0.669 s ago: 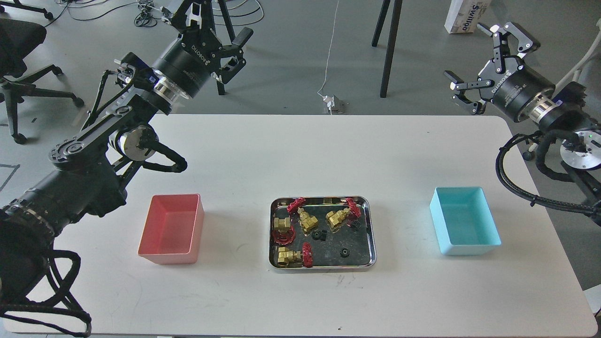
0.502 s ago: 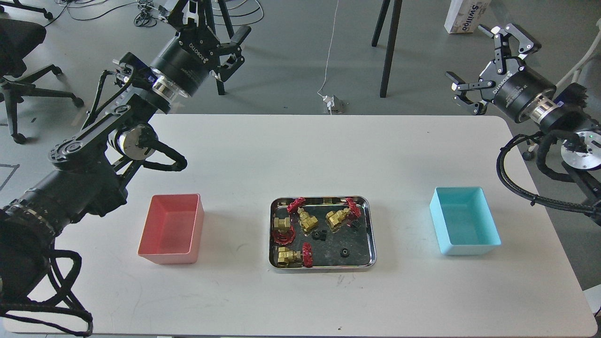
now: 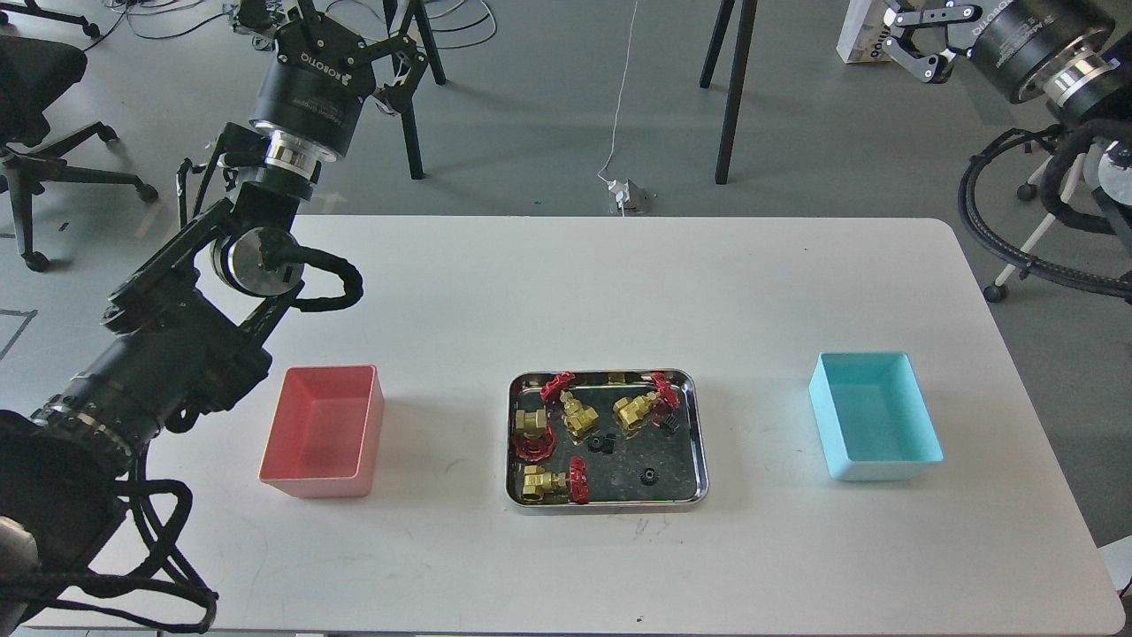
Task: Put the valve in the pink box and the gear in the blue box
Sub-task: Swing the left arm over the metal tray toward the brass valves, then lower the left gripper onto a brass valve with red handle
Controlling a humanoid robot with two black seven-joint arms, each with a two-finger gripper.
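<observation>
Four brass valves with red handwheels lie in a shiny steel tray (image 3: 610, 506) at the table's middle; one valve (image 3: 641, 407) is at its back right. Tiny black gears lie among them, one gear (image 3: 650, 476) alone at front right. The pink box (image 3: 323, 429) stands left of the tray and the blue box (image 3: 875, 416) right of it, both empty. My left gripper (image 3: 340, 22) is open and empty, high beyond the table's back left. My right gripper (image 3: 924, 26) is at the top right corner, one finger splayed wide, the other cut off by the frame edge.
The white table (image 3: 566, 292) ends well behind the boxes' row on the right side. On the floor beyond it are a black chair (image 3: 35, 80), black stand legs (image 3: 734, 88), a white carton (image 3: 871, 31) and a cable with a plug (image 3: 623, 195).
</observation>
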